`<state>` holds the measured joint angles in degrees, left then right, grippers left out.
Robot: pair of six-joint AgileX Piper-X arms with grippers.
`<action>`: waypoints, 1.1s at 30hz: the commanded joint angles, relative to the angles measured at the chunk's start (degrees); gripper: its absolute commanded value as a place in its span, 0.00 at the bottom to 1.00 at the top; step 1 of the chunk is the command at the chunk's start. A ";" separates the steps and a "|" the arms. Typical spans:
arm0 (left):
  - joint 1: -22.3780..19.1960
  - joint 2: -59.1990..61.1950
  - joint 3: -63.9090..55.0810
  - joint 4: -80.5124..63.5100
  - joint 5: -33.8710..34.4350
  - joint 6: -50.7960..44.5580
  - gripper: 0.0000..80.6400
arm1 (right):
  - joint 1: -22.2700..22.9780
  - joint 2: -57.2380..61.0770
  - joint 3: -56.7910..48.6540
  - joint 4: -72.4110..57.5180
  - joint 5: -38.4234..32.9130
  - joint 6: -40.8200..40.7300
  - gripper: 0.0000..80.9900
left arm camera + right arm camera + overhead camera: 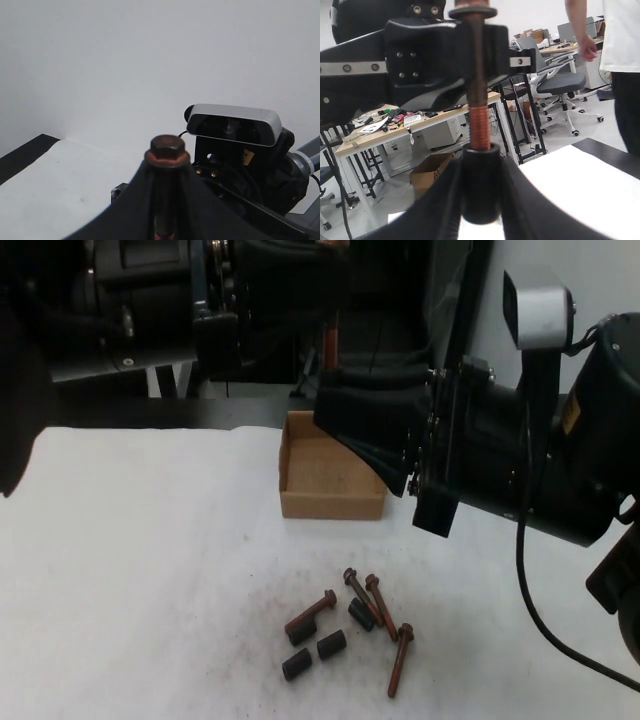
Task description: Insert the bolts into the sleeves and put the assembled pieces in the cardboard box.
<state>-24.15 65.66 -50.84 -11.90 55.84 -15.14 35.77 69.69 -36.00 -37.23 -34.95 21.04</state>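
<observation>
nearest on the white surface (150, 570) lies the loose stock: four bolts (400, 660) and four sleeves (331, 644), close together in one small scatter. two of the bolts lie side by side, with a sleeve touching them. none of these is assembled.

beyond them stands the box (300, 502), open at the top. the part of its floor that shows is bare, and the right arm hides one corner, so no finished piece appears to be in it yet.

above the box the two arms meet. the right end effector (480, 167) is closed on a fifth sleeve, the held sleeve (480, 185), pinched upright between its fingers. the left end effector (167, 172) is closed on a fifth bolt, the held bolt (167, 150), gripped along the shank with the hex head clear of the fingers. in the right wrist view the threaded end sits at the mouth of the held sleeve, and a good length of thread shows bare above it.

that makes five bolts and five sleeves in sight, and one box.

as a judgement, the task is early: the first pairing is only begun, it has yet to be pushed home and dropped in the box, and four more pairs wait. by this count no bolt would be left without a sleeve.
</observation>
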 commanded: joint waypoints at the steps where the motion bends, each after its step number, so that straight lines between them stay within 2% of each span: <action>1: -0.12 -0.55 -0.33 -0.34 0.83 -0.47 0.00 | -0.47 -0.83 -1.14 -1.10 0.65 0.32 0.01; 5: -0.12 -0.54 -0.33 1.16 0.83 -0.35 0.00 | -0.47 -0.83 -2.55 -1.10 0.65 0.32 0.01; 7: -0.12 -0.54 -0.33 1.90 1.08 -0.33 0.05 | -0.47 -0.83 -3.08 -0.96 0.52 0.32 0.01; 9: -0.12 -0.54 -0.33 1.89 3.36 -0.51 0.19 | -0.47 -0.83 -3.08 -0.68 0.52 0.32 0.01; 13: -0.12 -0.54 -0.33 1.89 3.57 -3.36 0.52 | -0.47 -0.83 -3.08 1.60 0.38 0.32 0.01; 15: -0.12 -0.54 -0.33 1.89 3.38 -3.36 0.60 | -0.47 -0.83 -3.08 1.38 0.38 0.32 0.01; 27: 0.15 -0.66 -0.33 2.48 2.63 -2.11 0.60 | -0.47 -0.83 -3.08 1.39 0.38 0.32 0.01; 33: 0.21 -0.66 -0.33 8.79 -2.68 4.91 0.60 | -0.47 -0.83 -3.08 0.49 -0.26 0.32 0.01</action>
<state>-24.03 65.66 -50.84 -4.94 55.71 -13.97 35.55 69.69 -38.33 -35.29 -34.79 21.04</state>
